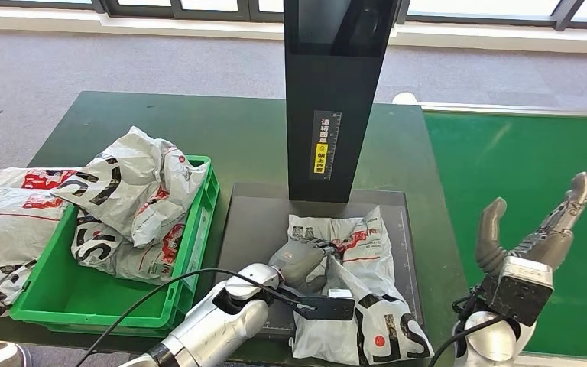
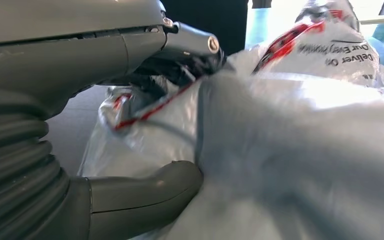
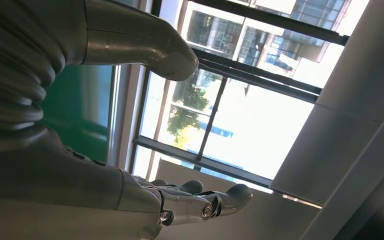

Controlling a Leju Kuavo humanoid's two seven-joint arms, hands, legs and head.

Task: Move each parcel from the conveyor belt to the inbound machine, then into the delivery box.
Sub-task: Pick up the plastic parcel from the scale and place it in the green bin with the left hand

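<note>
Parcel [image 1: 351, 260], grey and white with red print, lies crumpled on the dark platform [image 1: 256, 222] of the inbound machine, just in front of its black upright column [image 1: 335, 99]. Your left hand [image 1: 299, 264] rests on the parcel's near left side; in the left wrist view the thumb [image 2: 145, 192] and fingers [image 2: 190, 42] close on the wrinkled plastic [image 2: 280, 125]. Your right hand [image 1: 539, 237] is raised above the green conveyor belt [image 1: 527, 176], fingers spread wide, holding nothing. To the left, the green box [image 1: 53, 294] holds 2 or more similar parcels [image 1: 134, 191], and further parcels [image 1: 8, 222] lie beside it on the table [image 1: 222, 130].
</note>
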